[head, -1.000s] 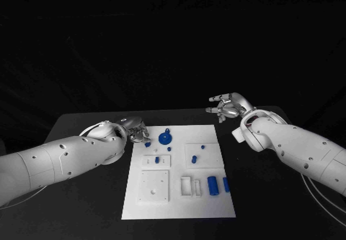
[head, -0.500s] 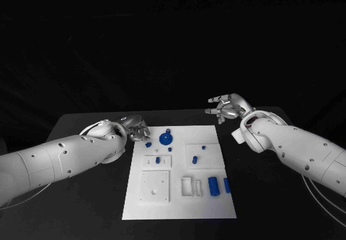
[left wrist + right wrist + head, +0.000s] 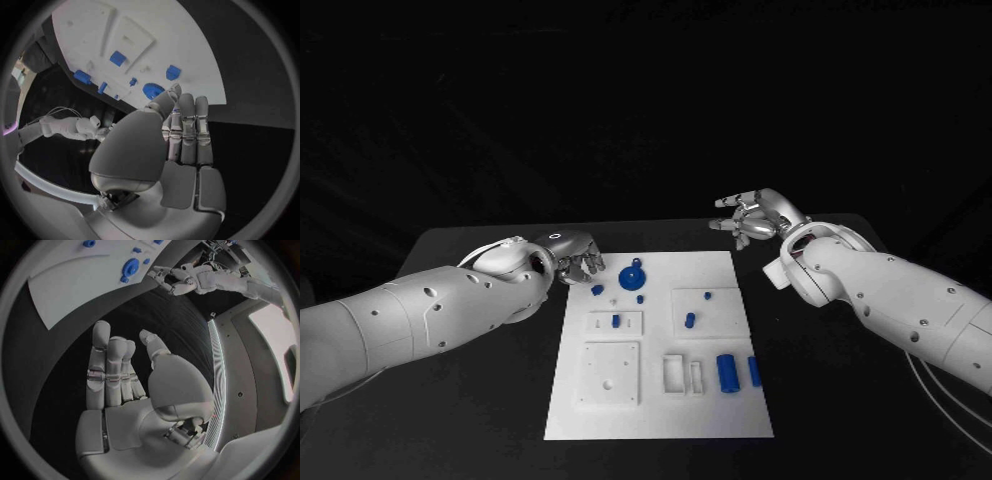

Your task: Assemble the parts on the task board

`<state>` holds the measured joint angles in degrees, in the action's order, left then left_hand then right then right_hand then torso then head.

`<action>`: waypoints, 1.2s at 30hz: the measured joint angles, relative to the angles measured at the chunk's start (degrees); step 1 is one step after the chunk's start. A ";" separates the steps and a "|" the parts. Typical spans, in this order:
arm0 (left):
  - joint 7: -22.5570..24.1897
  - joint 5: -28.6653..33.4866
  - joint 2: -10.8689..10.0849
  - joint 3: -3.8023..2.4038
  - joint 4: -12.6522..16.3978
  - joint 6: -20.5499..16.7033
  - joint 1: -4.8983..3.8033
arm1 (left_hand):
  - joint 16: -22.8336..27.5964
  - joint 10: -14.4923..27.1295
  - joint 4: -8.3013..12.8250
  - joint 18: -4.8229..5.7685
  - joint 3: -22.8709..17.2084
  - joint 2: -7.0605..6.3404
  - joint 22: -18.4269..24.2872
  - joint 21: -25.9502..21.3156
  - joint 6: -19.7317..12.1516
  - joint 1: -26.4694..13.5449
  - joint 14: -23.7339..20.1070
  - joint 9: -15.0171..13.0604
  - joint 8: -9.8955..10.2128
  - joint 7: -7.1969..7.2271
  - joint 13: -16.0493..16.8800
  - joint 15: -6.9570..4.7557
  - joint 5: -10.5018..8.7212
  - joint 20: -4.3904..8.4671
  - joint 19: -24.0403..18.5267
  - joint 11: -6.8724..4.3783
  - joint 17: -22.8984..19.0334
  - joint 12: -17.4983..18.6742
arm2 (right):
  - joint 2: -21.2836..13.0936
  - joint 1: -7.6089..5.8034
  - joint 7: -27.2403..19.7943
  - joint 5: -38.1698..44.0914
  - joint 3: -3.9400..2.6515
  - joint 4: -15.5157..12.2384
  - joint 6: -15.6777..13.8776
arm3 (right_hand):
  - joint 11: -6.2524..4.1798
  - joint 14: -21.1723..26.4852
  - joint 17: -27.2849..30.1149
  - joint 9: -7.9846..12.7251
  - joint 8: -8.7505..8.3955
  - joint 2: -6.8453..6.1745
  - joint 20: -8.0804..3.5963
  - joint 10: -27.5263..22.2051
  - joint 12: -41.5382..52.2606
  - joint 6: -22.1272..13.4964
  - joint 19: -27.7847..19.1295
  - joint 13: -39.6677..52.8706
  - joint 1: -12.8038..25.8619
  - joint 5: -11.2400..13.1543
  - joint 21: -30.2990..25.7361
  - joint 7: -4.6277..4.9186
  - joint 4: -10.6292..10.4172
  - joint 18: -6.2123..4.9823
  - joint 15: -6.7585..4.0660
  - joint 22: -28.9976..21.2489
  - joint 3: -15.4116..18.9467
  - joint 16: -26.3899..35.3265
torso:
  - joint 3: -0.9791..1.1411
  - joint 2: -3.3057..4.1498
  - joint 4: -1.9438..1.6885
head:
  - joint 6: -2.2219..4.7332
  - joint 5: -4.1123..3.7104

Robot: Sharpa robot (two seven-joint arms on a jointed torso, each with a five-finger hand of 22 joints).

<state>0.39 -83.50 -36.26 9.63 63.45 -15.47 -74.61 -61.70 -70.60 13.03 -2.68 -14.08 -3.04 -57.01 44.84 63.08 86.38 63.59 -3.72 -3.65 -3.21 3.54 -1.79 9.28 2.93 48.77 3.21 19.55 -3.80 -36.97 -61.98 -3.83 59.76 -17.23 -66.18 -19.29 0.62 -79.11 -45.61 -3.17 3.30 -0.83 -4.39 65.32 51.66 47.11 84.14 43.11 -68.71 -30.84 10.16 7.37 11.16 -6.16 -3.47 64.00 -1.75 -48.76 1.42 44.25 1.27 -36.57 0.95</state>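
Note:
The white task board lies in the middle of the black table. On its far part sit a round blue toothed part and a small blue part; further blue parts include a peg and a cylinder. My left hand hovers at the board's far left corner, close to the small part. In the left wrist view its fingers are partly bent and hold nothing, with the toothed part just past them. My right hand is off the board's far right corner, fingers spread and empty.
White raised blocks and slots stand on the board's near half. Bare black table lies on both sides of the board. In the right wrist view the left hand shows beside the board's edge.
My left hand has edged slightly toward the board's far left corner. The right hand has drifted a little to the left. The parts lie as before.

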 measured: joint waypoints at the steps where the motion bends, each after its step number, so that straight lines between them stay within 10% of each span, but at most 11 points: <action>1: 0.61 -0.89 0.12 0.02 -0.15 0.26 -0.01 | 0.29 0.67 0.42 0.00 -0.43 -0.34 -0.11 0.07 -0.26 0.27 -0.47 0.00 0.00 0.26 -0.03 0.08 0.00 -0.18 -0.18 0.13 -0.14 0.06 | 0.02 0.01 0.01 0.02 0.00 0.01 0.03 | 0.00 0.00 0.00 0.00 0.00 0.00 0.00 0.00 0.00 0.00 0.00 0.00 0.00 0.00 0.00 0.00 0.00 0.00 0.00 0.00 0.00 0.00 | 0.00 0.01 0.01 | 0.00 0.01; 17: 5.73 -9.60 2.60 1.55 -2.86 6.34 -0.16 | 0.47 4.94 1.59 0.00 -2.63 -1.60 -0.87 -0.12 -2.31 -0.64 -0.66 0.01 0.00 1.28 -0.03 0.05 -0.26 -0.16 -0.56 -0.42 -1.70 0.05 | 0.21 0.05 0.06 0.16 0.00 0.07 0.25 | 0.00 0.00 -0.01 0.00 0.00 0.00 0.00 0.00 0.00 0.00 0.00 0.02 0.00 0.00 0.22 0.00 -0.01 0.00 0.00 0.01 0.01 0.00 | 0.00 0.01 -0.04 | -0.18 -0.30; 36: 5.81 -11.87 3.93 1.95 -4.96 8.40 -0.44 | 0.81 11.65 -2.50 0.01 0.98 -3.14 0.96 -3.08 -4.85 0.17 -0.86 0.13 0.00 0.97 -0.09 0.25 -0.98 -0.37 0.90 -0.86 -3.17 -0.03 | 0.05 0.10 0.06 0.21 0.00 -0.08 0.26 | 0.00 0.00 -0.07 0.00 0.00 0.22 0.00 0.00 0.00 0.00 0.00 0.06 0.22 0.00 0.33 0.00 -0.17 0.00 0.00 0.01 0.17 0.00 | -0.03 0.02 -0.08 | -0.35 -0.58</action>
<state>6.21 -95.37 -32.33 11.58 58.49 -7.07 -75.05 -60.89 -58.95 10.53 -2.68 -13.10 -6.18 -56.05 41.76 58.22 86.56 62.74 -3.59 -3.65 -2.24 3.45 -1.53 8.31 2.56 49.67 2.35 16.38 -3.83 -36.92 -61.88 -3.77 59.97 -17.23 -66.26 -19.03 0.62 -79.11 -45.69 -3.17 3.30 -0.61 -4.39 65.32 51.66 47.11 84.14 43.18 -68.49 -30.84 10.49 7.37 10.99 -6.16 -3.46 64.00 -1.59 -48.76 1.39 44.26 1.20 -36.92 0.37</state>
